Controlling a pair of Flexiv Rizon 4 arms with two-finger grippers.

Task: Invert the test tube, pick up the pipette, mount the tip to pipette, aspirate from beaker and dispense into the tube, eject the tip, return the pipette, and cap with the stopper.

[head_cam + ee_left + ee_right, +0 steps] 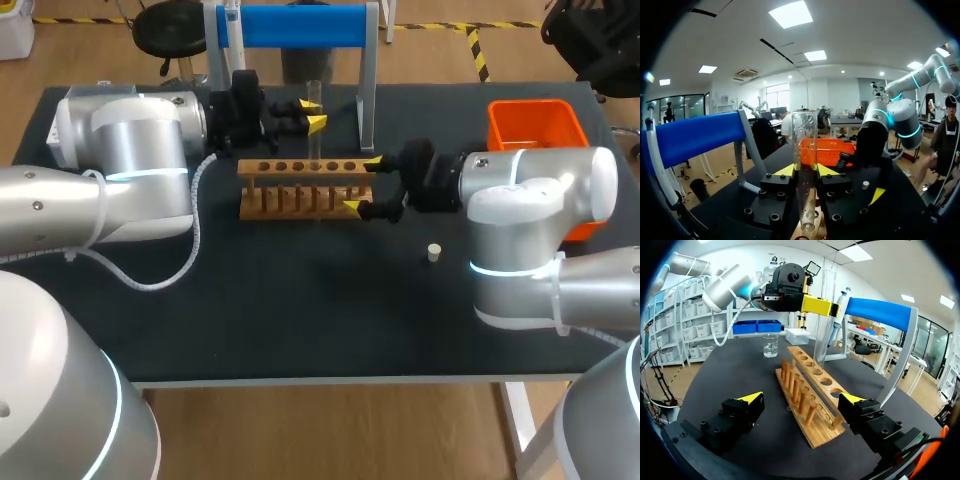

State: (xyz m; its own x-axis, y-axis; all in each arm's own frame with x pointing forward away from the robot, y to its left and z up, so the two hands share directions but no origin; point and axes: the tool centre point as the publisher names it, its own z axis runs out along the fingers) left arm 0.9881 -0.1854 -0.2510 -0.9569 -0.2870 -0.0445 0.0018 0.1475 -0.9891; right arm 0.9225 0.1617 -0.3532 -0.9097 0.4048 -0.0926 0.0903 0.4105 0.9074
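Left gripper (806, 171): your yellow tips pinch the test tube (805, 142), held upright over the wooden rack (305, 188); you cannot tell whether its lower end sits in a hole.
Right gripper (804, 399): fingers spread, straddling the rack's end; contact unclear.
Stopper (434, 252): on the table beside your right arm.
Pipette (836, 310): hangs on the blue stand (300, 25), partly hidden.
Beaker (770, 345): beyond the rack, contents unclear.

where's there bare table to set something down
The front strip of table between the rack and the near edge, left of the stopper, is bare. So is the back patch between the stand post and orange bin. Crowded around the rack, where both jaws and the test tube meet.
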